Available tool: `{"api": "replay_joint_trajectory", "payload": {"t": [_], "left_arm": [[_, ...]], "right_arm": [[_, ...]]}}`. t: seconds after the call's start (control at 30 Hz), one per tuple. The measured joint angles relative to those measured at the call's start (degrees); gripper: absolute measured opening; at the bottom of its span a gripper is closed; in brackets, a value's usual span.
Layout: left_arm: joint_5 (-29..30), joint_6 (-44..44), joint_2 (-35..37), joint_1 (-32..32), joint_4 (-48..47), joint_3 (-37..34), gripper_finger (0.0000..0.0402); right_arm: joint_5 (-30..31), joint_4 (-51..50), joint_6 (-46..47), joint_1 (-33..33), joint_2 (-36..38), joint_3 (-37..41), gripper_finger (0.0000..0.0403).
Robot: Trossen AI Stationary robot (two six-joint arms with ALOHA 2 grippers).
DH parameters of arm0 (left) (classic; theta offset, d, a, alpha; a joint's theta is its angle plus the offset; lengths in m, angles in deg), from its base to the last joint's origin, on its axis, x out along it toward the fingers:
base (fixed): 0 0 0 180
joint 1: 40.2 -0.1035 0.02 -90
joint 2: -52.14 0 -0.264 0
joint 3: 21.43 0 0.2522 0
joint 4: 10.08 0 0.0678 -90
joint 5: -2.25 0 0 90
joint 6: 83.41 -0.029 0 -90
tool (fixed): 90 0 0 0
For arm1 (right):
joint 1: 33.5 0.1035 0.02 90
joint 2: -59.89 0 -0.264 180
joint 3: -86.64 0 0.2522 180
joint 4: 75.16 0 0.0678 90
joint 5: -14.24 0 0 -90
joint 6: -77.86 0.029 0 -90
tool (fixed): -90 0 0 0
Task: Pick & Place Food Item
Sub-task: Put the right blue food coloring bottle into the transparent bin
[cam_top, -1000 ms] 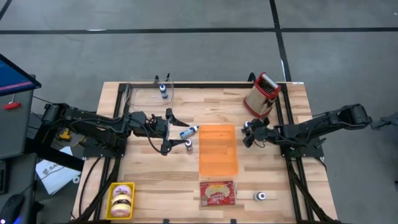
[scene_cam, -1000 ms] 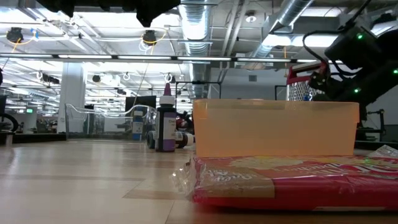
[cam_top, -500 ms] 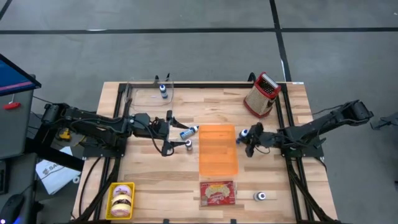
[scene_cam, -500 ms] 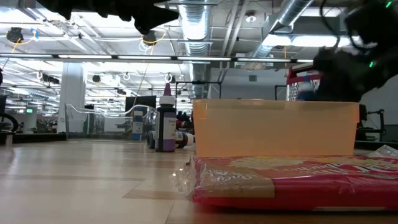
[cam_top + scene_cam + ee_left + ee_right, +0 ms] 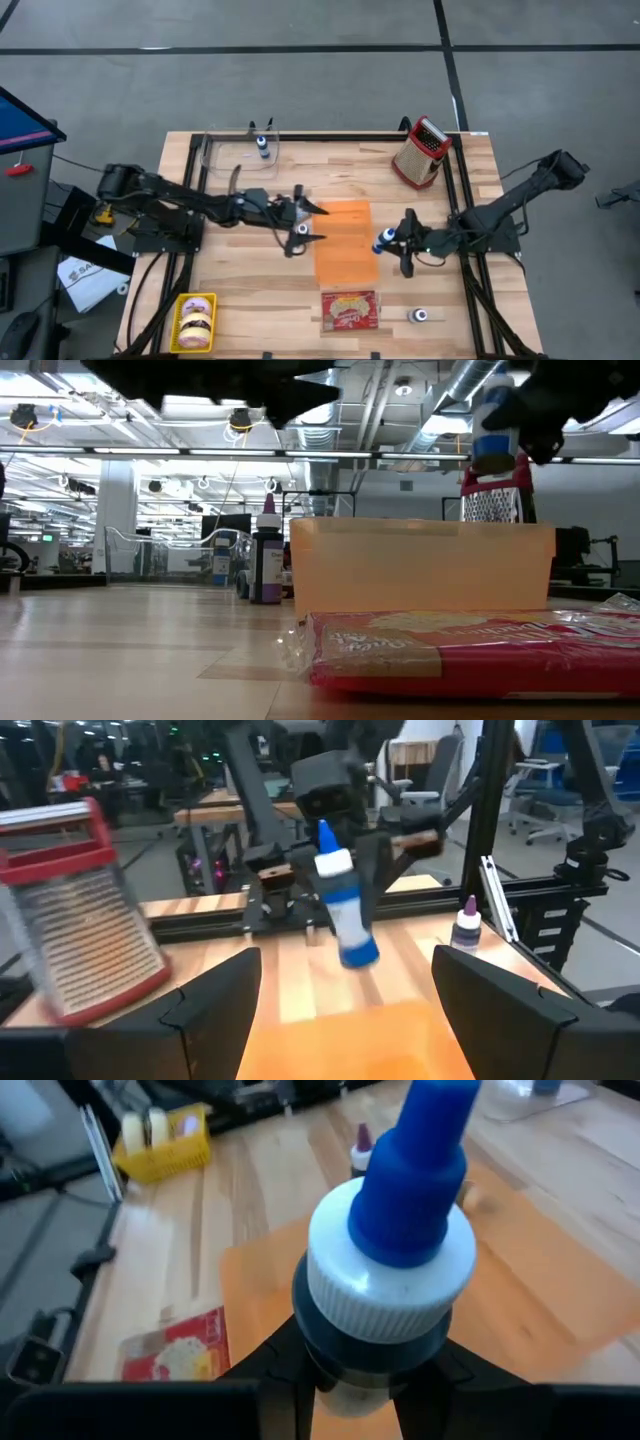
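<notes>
So the right gripper (image 5: 397, 243) is clamped around a small bottle with a blue cap (image 5: 382, 241), carried clear of the table right at the right-hand edge of the orange bin (image 5: 340, 250). In the right wrist view the blue nozzle and white collar fill the shot, with the dark fingers (image 5: 290, 1342) pinching the body just under the collar. The low view shows the bottle hanging above the bin's rim, not inside it yet.

What matters most for the next move: the bin lies from the bottle toward the middle of the table, just beside it, and the right arm looks like it only needs a short push inward to hand the bottle to the left gripper. The bottle's long axis is hard to call; from above it seems tipped with the base pointing toward the bin, and in the left wrist view it leans a bit off upright.

The left gripper (image 5: 309, 222) sits at the opposite, left edge of the bin, jaws spread wide and holding nothing, right by a small purple-capped bottle (image 5: 302, 231) standing on the wood. Its open fingers sit close to the bin's left edge, so the right arm should bring the bottle across to them.

Nothing here really reads as food except the red snack packet (image 5: 349, 309) and the yellow tray of donuts (image 5: 195, 322), both sitting untouched near the front.
</notes>
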Motion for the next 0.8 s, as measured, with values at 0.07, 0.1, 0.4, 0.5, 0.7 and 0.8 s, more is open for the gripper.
{"api": "replay_joint_trajectory", "payload": {"t": [0.07,0.1,0.4,0.5,0.7,0.8], "left_arm": [[-1.29,0.24,-3.73,0.00,0.10,3.47,0.0292],[-2.19,0.35,-5.06,0.00,-0.29,4.86,0.0292],[-8.08,2.93,-13.11,0.00,-0.87,13.48,0.0292],[-8.69,3.04,-14.28,0.00,-1.91,14.82,0.0292],[-10.11,3.97,-15.93,0.21,-1.90,17.30,0.0292],[-10.57,4.01,-16.16,0.55,-2.87,17.54,0.0292]], "right_arm": [[0.00,-1.51,-1.17,0.32,-3.13,-2.66,0.0088],[0.02,-1.93,-1.76,0.32,-4.75,-3.98,0.0088],[-1.58,-2.50,-7.88,0.28,-14.78,-12.72,0.0088],[-1.73,-2.16,-9.62,0.28,-16.45,-14.88,0.0088],[-2.65,-2.08,-12.66,-1.04,-18.83,-17.32,0.0088],[-3.80,-1.82,-14.00,-2.59,-19.83,-18.22,0.0088]]}}
